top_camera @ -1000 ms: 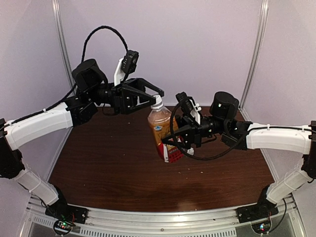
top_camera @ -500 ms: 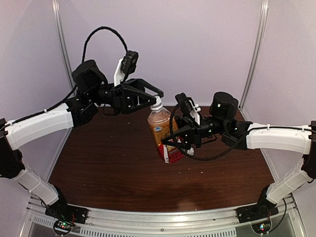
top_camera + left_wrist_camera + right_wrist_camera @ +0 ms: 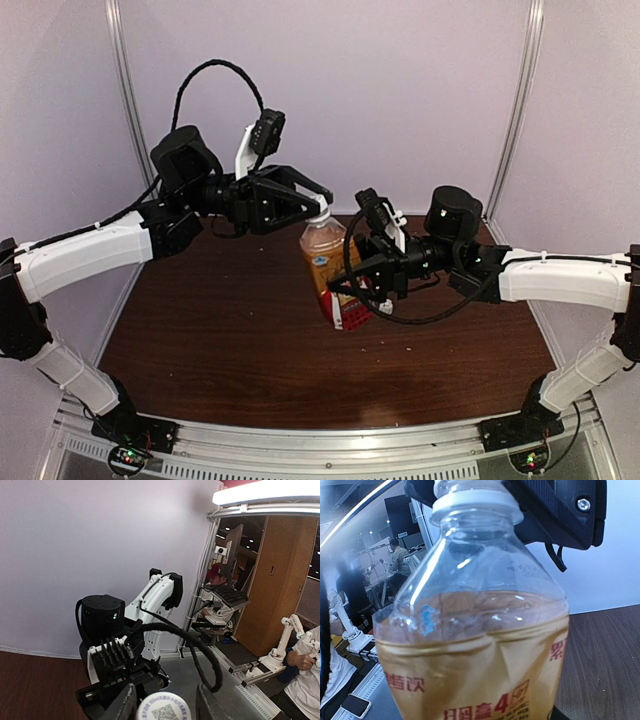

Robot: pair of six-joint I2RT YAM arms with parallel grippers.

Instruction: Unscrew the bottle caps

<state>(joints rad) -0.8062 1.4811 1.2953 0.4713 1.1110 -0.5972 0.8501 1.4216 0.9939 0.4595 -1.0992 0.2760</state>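
Brown tabletop [image 3: 230, 330] fills most of my overhead feed, and only one bottle shows on it, a clear one of amber drink, with its cap in view. The amber bottle [image 3: 322, 255] leans over the middle of the table, its neck tipped toward the left arm and its red and white label low on the body. The right gripper [image 3: 360, 290] comes in from the side at label height, and I judge its fingers clamped on the body, since a bottle tilted like this would not stand alone. The right wrist feed shows the bottle's neck, shoulder and liquid filling much of the frame, with none of that gripper's own fingers in sight.

As for progress, I'd call it early. The white cap [image 3: 319, 210] is on the neck, seated down on the collar ring with no gap that I can make out, so nothing is off yet and every cap is left to do.

The left gripper [image 3: 318, 200] reaches the bottle's top from the left. On its wrist feed the cap sits right between the two fingers [image 3: 125, 702], which are still closing in on it.
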